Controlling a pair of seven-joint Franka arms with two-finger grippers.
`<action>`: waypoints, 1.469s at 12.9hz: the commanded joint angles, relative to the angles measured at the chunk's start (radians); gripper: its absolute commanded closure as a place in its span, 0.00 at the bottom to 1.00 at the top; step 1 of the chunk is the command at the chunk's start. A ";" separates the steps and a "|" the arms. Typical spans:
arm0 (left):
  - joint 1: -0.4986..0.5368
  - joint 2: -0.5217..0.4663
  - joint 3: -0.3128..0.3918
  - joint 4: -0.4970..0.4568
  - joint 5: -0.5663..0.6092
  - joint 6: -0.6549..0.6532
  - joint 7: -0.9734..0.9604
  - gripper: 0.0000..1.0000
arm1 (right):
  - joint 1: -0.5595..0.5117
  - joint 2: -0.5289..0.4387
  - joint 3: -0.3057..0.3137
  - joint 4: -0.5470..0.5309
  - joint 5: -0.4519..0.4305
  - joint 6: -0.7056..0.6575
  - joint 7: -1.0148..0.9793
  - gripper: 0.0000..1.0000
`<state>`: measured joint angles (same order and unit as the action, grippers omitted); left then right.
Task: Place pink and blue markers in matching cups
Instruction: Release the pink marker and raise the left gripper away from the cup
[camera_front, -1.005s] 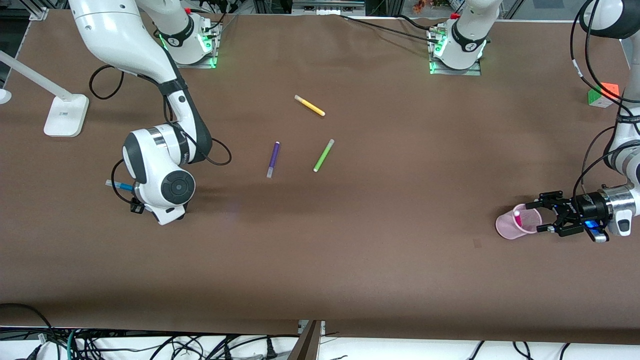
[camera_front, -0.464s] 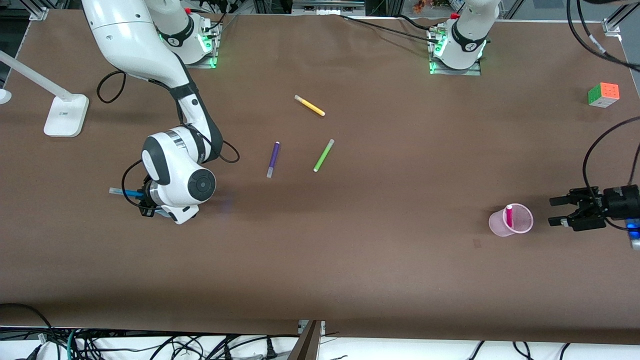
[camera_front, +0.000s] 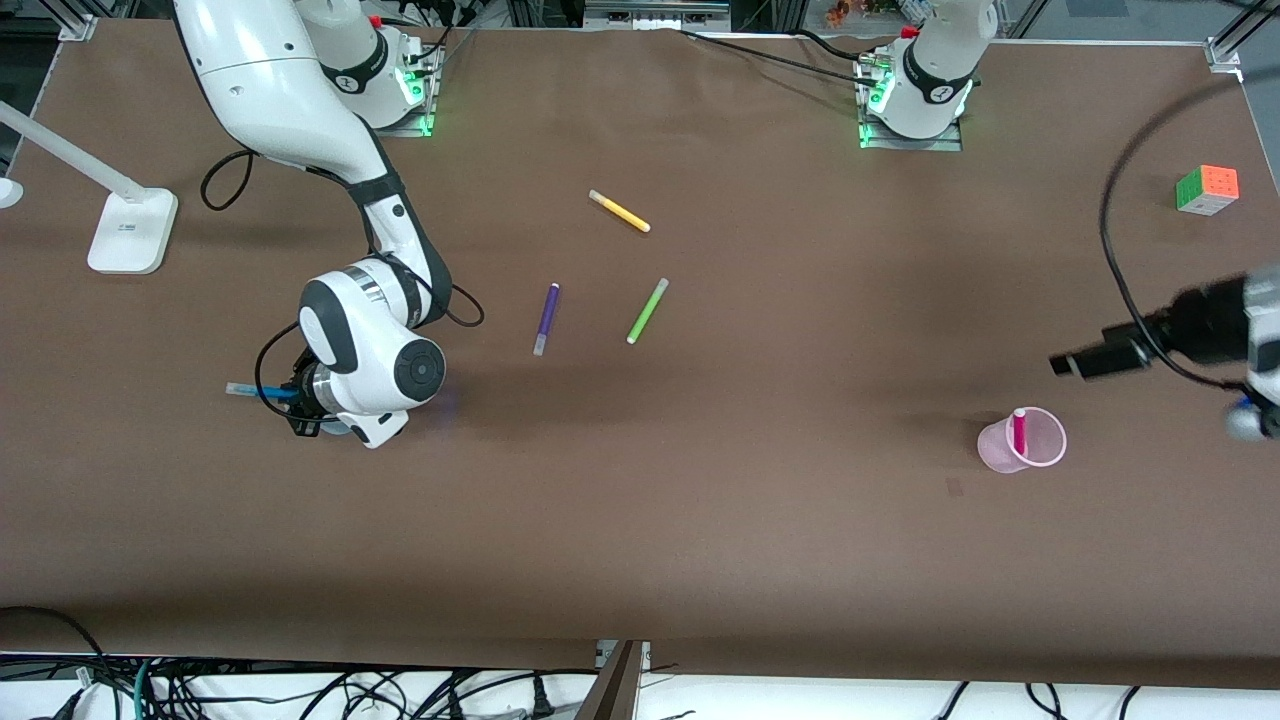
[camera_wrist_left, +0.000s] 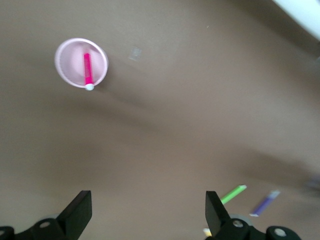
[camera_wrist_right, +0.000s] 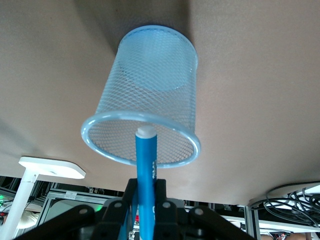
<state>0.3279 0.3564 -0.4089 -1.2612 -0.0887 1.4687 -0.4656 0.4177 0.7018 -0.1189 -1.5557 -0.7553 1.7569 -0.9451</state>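
Note:
The pale pink cup (camera_front: 1040, 452) stands upright toward the left arm's end, with the pink marker (camera_front: 1019, 432) upright in it. Both also show in the left wrist view, the cup (camera_wrist_left: 70, 55) and the marker (camera_wrist_left: 88, 70). My left gripper (camera_front: 1085, 362) is open and empty in the air above the table beside that cup (camera_wrist_left: 148, 212). My right gripper (camera_front: 300, 400) is shut on the blue marker (camera_front: 255, 392). In the right wrist view the blue marker (camera_wrist_right: 146, 165) points its pale cap at the rim of the pale blue cup (camera_wrist_right: 150, 95). The right wrist hides that cup in the front view.
A purple marker (camera_front: 546, 318), a lime green marker (camera_front: 647, 311) and a yellow marker (camera_front: 619, 211) lie mid-table. A colour cube (camera_front: 1207, 189) sits near the left arm's end. A white lamp base (camera_front: 130, 230) stands at the right arm's end.
My left gripper let go of the tilted pink cup and rose away; the cup now stands upright. My right gripper carried the blue marker a little toward the table's middle.

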 joint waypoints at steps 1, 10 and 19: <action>-0.114 -0.023 0.021 0.084 0.136 -0.103 0.005 0.00 | 0.013 0.010 -0.004 -0.014 -0.025 0.025 0.000 0.86; -0.294 -0.048 0.027 0.123 0.366 -0.128 0.126 0.00 | 0.027 0.001 -0.005 0.000 -0.018 0.030 0.009 0.00; -0.268 -0.051 0.028 0.123 0.310 -0.154 0.195 0.00 | 0.010 -0.088 -0.074 0.181 0.422 -0.143 0.267 0.00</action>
<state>0.0495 0.3091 -0.3874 -1.1572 0.2510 1.3375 -0.3312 0.4322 0.6318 -0.1732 -1.4186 -0.4260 1.6690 -0.7409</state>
